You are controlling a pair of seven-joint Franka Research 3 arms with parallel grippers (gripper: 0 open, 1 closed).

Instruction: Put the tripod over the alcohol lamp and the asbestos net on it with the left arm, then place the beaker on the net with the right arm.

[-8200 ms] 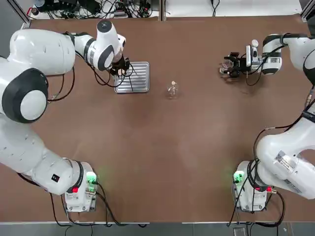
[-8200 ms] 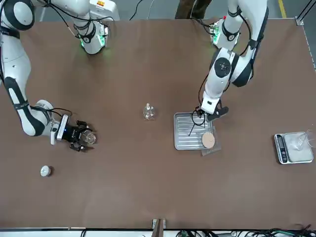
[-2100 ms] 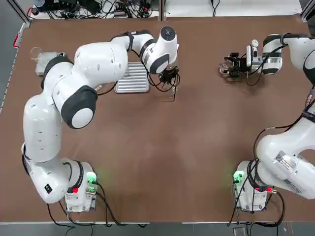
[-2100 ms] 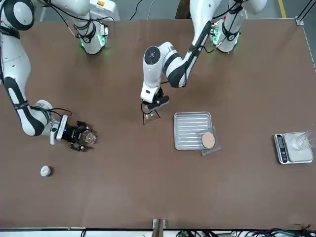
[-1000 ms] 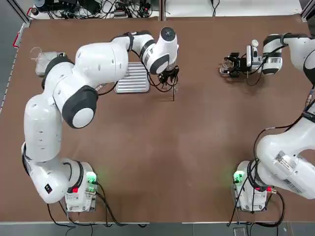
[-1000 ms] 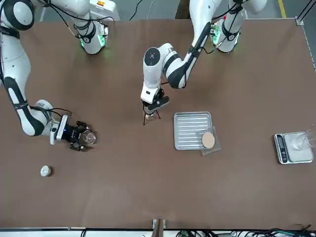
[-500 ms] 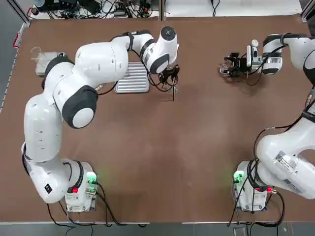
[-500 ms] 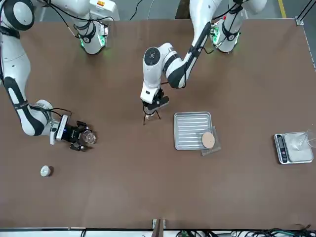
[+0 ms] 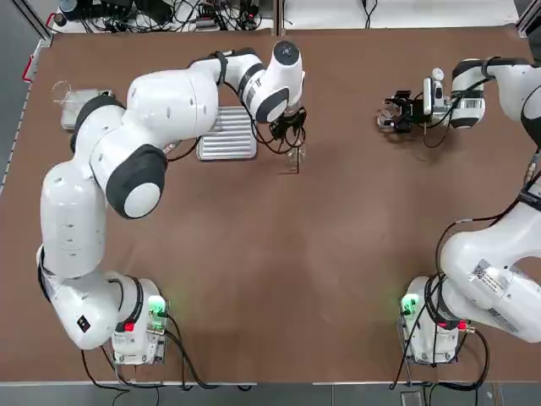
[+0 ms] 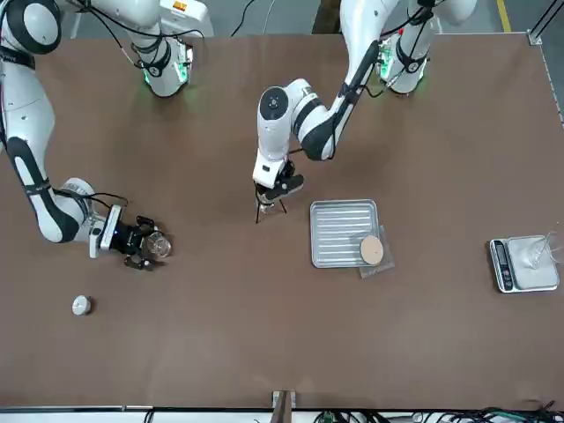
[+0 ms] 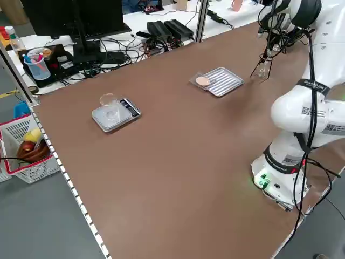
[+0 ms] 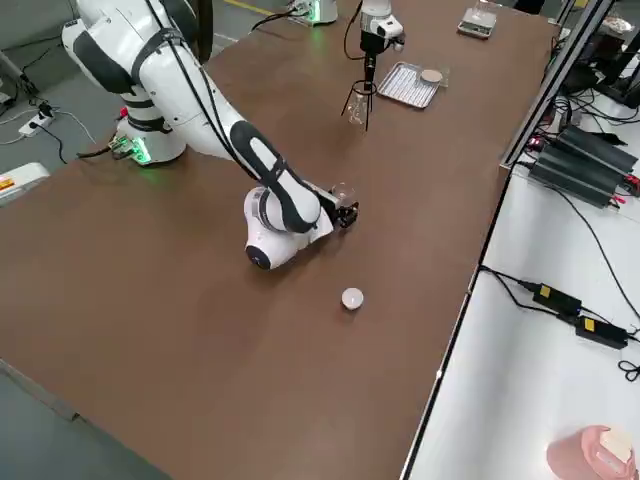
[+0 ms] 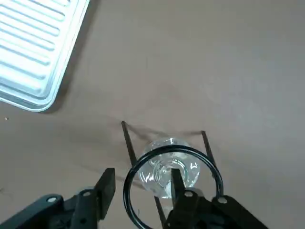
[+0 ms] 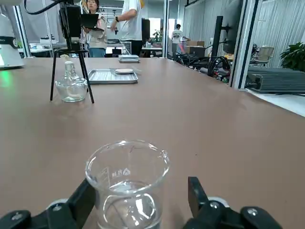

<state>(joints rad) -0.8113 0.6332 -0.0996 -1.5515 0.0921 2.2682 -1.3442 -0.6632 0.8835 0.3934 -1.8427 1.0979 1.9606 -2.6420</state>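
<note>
The tripod (image 14: 70, 71), a thin black wire ring on slim straight legs, stands upright on the brown tabletop (image 9: 279, 262) with its long axis vertical and its ring level, just above centre in the top view. The alcohol lamp (image 14: 71, 85), a squat clear glass bulb with a narrow neck, sits inside those legs, its wick top pointing straight up under the ring. In the left wrist view the ring (image 13: 172, 185) circles the lamp's glass from above. The left end effector (image 10: 271, 189) hangs right over the ring with its fingers (image 13: 106, 183) spread; one is outside the ring and the other by its centre, so nothing is clenched. Just beside, the ribbed silver tray (image 10: 339, 231) lies flat, with the asbestos net (image 10: 374, 251), a grey mesh square with a pinkish round disc, at its corner. At the upper right of the top view the right end effector (image 9: 391, 114) lies low on the tabletop, its fingers (image 14: 199, 193) either side of the beaker (image 14: 127, 186), a clear glass cylinder standing mouth up; whether they press it I cannot tell.
</note>
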